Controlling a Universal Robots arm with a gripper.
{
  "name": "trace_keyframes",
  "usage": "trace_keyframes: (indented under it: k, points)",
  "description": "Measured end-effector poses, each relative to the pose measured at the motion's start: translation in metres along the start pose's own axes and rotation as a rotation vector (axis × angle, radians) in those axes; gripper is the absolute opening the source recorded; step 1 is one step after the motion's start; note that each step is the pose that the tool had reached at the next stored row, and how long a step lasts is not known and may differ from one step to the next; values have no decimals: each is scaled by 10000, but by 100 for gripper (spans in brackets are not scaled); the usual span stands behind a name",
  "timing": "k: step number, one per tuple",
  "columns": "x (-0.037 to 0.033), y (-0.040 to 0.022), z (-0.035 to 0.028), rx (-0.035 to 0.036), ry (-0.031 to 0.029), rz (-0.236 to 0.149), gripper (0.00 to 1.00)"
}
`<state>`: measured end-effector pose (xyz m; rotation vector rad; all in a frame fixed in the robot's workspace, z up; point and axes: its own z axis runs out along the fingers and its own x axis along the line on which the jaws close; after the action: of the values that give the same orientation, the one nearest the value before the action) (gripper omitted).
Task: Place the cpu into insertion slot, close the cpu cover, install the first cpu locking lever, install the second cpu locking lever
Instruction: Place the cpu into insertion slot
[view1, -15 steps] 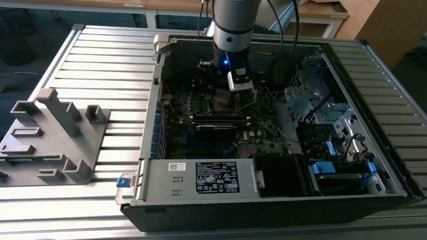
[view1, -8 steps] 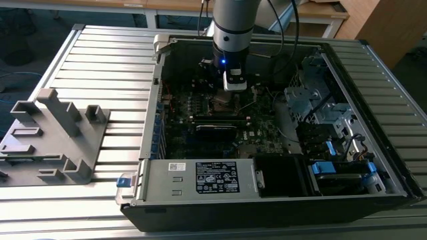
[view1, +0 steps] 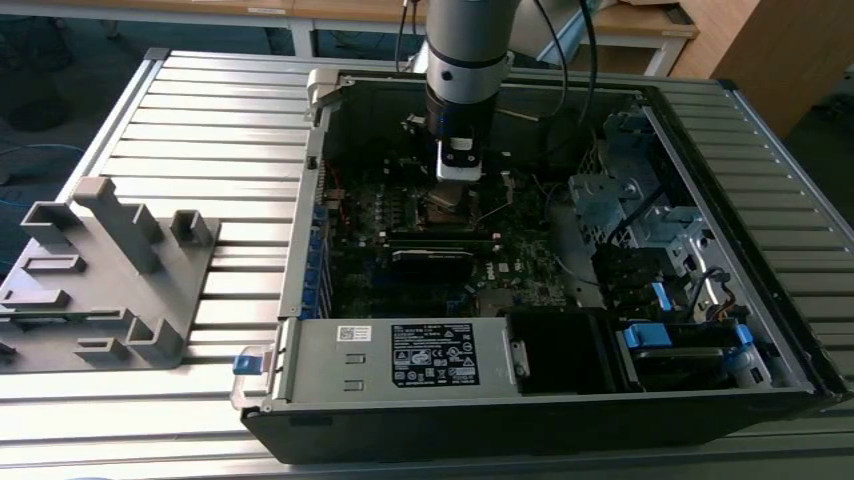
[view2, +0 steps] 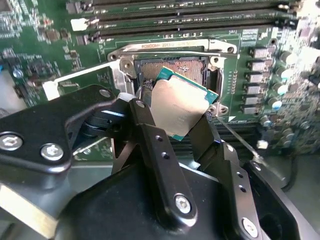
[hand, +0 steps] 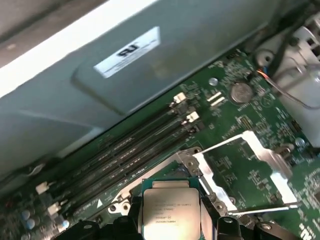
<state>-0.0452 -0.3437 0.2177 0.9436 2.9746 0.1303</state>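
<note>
My gripper (view1: 457, 186) hangs inside the open computer case (view1: 296, 262), over the middle of the motherboard. In the second wrist view the gripper (view2: 175, 114) is shut on the cpu (view2: 181, 104), a small square chip with a dull metal top, gripped at two opposite edges. The chip is tilted and sits just above the open insertion slot (view2: 172, 66), whose pin field shows behind it. In the first wrist view the cpu (hand: 171, 212) sits between the black fingers (hand: 127, 225). The cpu cover (hand: 226, 143), a silver frame, stands swung open beside the socket. A thin locking lever (hand: 261, 210) lies loose near it.
Rows of memory slots (hand: 135, 146) run alongside the socket. A grey power supply box (view1: 400, 356) fills the case's near end, and drive bays with blue tabs (view1: 661, 335) are on the exterior view's right. A grey plastic fixture (view1: 114, 285) stands on the slatted table, outside the case.
</note>
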Motion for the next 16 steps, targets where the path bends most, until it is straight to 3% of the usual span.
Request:
trace_keyframes:
  k: [6,16]
  points:
    - [0,0,3,-8,-90,1066,54]
    - [0,0,3,-8,-93,1102,54]
